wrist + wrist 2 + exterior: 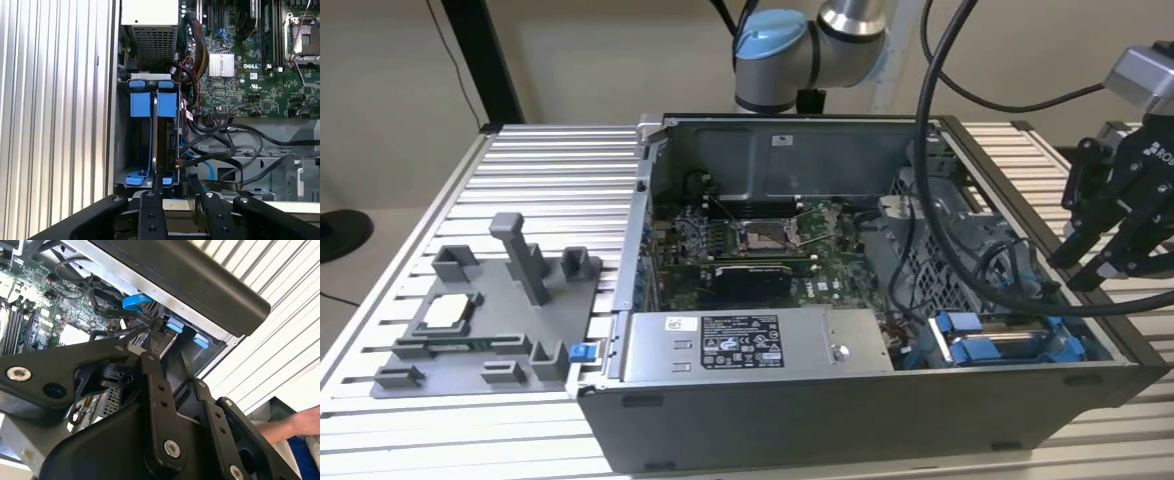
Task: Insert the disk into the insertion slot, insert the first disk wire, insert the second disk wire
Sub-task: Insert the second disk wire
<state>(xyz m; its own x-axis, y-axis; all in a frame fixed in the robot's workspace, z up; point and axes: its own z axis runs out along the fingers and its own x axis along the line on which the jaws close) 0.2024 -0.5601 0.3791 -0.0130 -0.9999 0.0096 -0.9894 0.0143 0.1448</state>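
Observation:
The disk [165,142] stands on edge in the drive bay at the case's corner, its blue frame [167,104] around it. A second blue frame [140,105] sits beside it. In the exterior view the bay's blue frames [1001,345] lie at the case's front right. My gripper [1101,272] hangs above that corner, over the case's right wall. In both wrist views its black fingers stand a little apart with nothing between them [174,182] [167,360]. Black wires [225,145] and a blue wire [202,162] lie loose next to the bay.
The open computer case [854,400] fills the table's middle, with the motherboard [747,250] and the grey power-supply box [747,345] inside. The arm's black cables [961,250] drape over the case. A grey fixture [494,320] stands at the exterior view's left. A person's hand [300,425] is nearby.

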